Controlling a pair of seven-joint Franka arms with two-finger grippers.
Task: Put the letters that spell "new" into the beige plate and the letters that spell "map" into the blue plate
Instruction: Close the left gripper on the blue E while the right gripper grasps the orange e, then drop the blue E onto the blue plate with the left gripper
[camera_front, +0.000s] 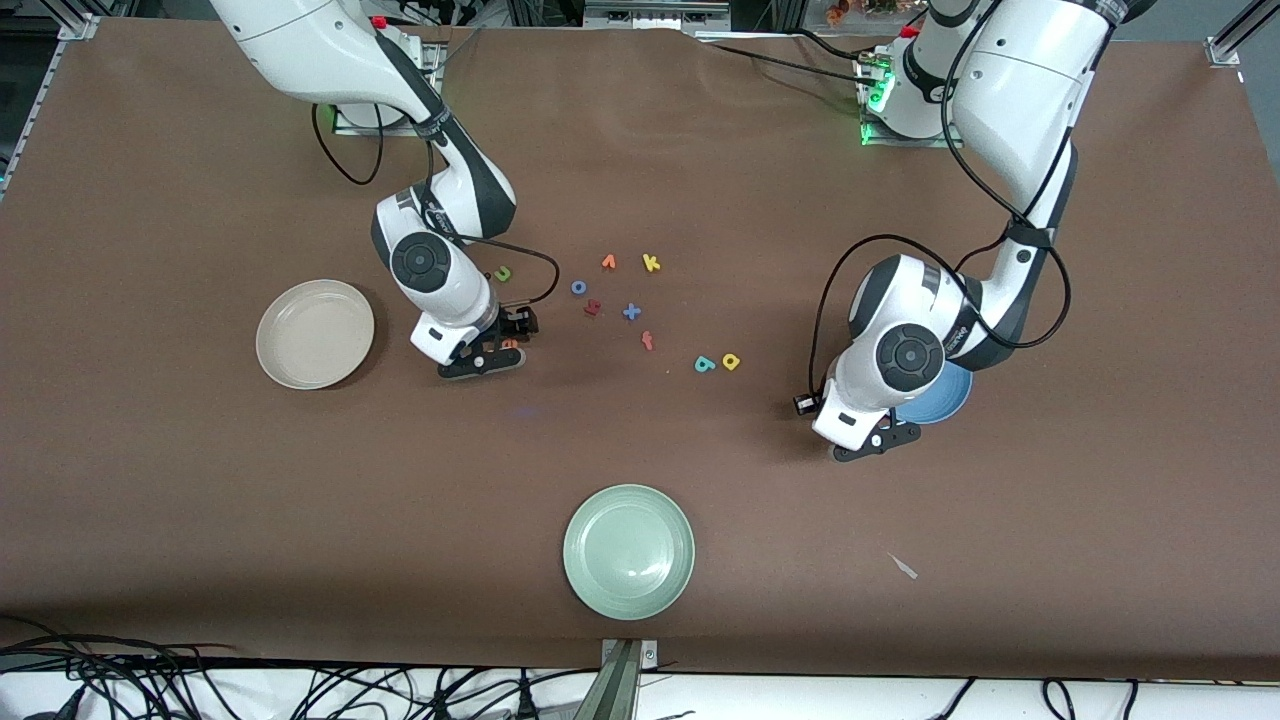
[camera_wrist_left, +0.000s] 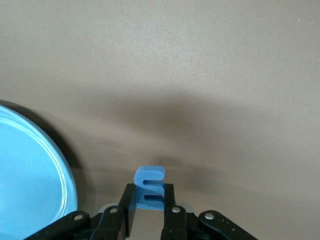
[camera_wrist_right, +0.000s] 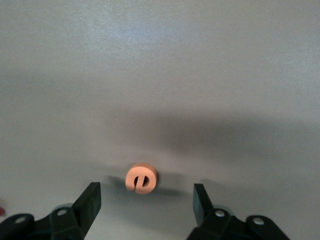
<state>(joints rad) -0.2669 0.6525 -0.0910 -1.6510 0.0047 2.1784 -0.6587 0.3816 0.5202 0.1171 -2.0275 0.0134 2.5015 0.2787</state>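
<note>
Meanwhile, left gripper (camera_wrist_left: 149, 212) pinching blue m (camera_wrist_left: 149, 186)

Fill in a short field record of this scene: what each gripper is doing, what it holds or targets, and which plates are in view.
left gripper: shut on the small blue foam letter m, over the table beside the round sky-blue plate
right gripper: open, low over the table, fingers either side of the small orange foam letter e
round cream-beige plate: nothing in it, toward the right arm's end
round pale green plate: nothing in it, nearest the front camera
loose letters: scattered mid-table, including the teal a and yellow p
</note>
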